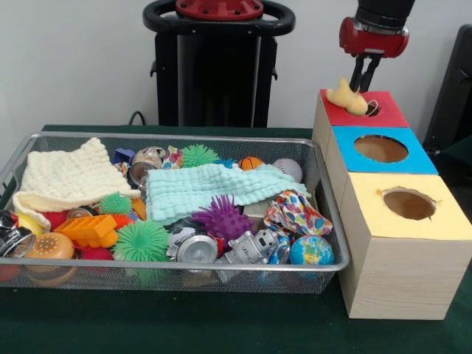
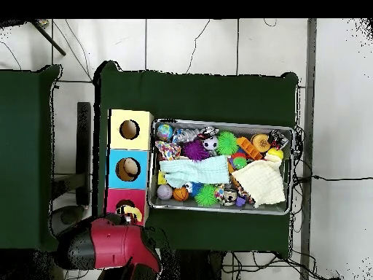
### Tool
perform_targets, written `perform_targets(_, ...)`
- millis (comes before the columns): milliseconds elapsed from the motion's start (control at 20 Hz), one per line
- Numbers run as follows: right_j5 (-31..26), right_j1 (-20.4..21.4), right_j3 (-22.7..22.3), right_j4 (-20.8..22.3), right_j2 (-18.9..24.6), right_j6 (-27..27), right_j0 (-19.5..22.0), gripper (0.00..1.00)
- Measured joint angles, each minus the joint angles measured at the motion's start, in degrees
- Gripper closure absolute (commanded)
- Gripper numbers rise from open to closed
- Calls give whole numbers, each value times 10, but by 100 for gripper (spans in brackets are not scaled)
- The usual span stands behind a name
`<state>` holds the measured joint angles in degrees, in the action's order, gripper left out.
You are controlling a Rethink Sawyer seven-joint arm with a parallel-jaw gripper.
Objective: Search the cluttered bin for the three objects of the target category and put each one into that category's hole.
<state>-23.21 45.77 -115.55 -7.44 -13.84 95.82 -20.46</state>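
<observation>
Silver wire mesh forms the cluttered bin (image 1: 324, 193), a wide shallow tray with a rounded metal rim, resting on the green-covered bench (image 1: 184, 324) just beside a row of three wooden boxes. It holds a cream knitted cloth (image 1: 70, 175), a mint knitted cloth (image 1: 210, 189), a purple spiky ball (image 1: 223, 217), green spiky balls, a small globe ball (image 1: 310, 250), a crushed can (image 1: 196, 248) and other small items.

My end effector (image 1: 363, 92) hangs over the red-topped box (image 1: 380, 114), the one nearest my pedestal, and grips a pale yellow soft toy (image 1: 346, 96) at the edge of that box's round hole. The toy is not yet through the hole. I judge this delivery to be in its final step; release remains. The pictures do not show how many target objects are already inside the box, so the remaining count is unknown. The blue-topped box (image 1: 420, 155) and yellow-topped box (image 1: 442, 217) show open holes.

No readable brand, label or writing is visible.
</observation>
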Motion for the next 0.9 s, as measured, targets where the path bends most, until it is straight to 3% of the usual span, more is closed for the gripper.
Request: perform_targets(900,0,-1,3,-9,-13,0,-17,100)
